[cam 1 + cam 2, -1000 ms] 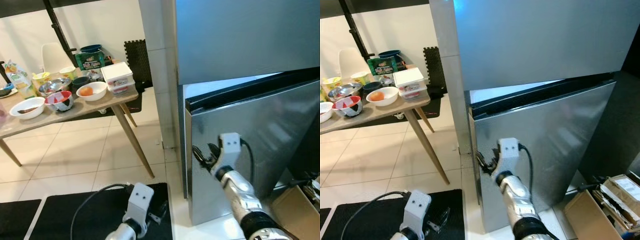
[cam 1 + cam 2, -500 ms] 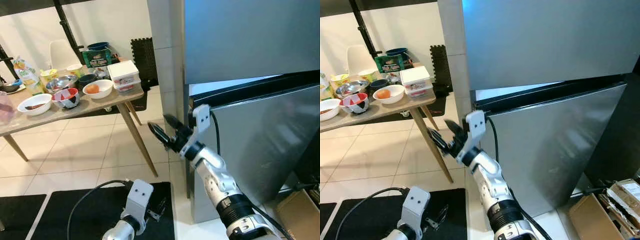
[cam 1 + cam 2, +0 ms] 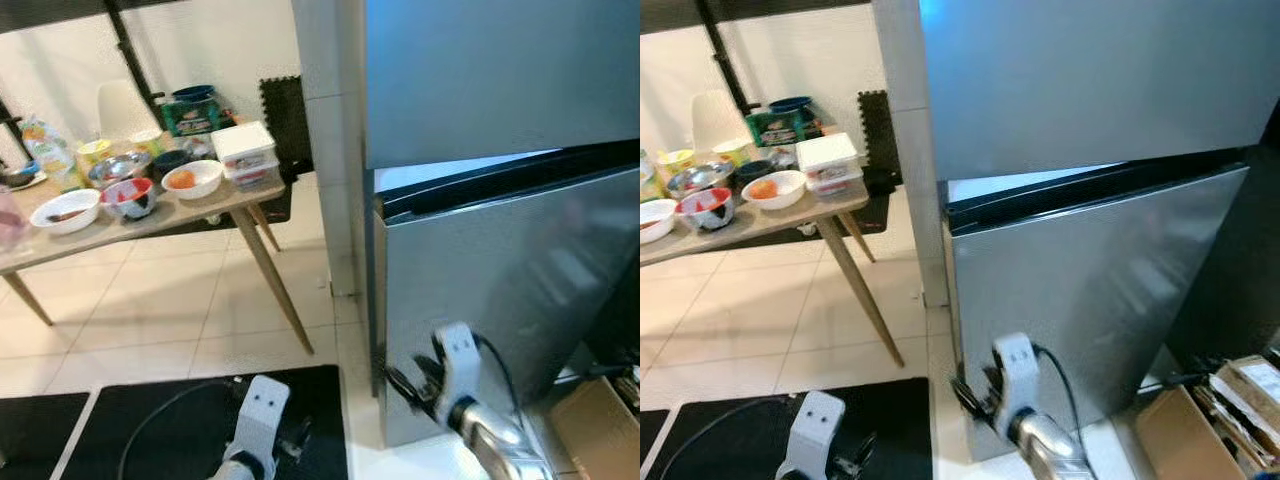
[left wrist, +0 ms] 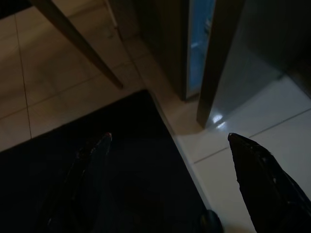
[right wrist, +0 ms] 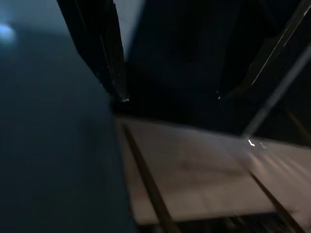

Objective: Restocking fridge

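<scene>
Claw [image 3: 405, 384] at fridge door [image 3: 510, 290] edge

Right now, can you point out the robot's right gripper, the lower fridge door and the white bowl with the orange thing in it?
right gripper [image 3: 408, 384], left eye view, between its fingertips.
lower fridge door [image 3: 500, 270], left eye view, steel front.
white bowl [image 3: 200, 186], left eye view, front wall.
</scene>
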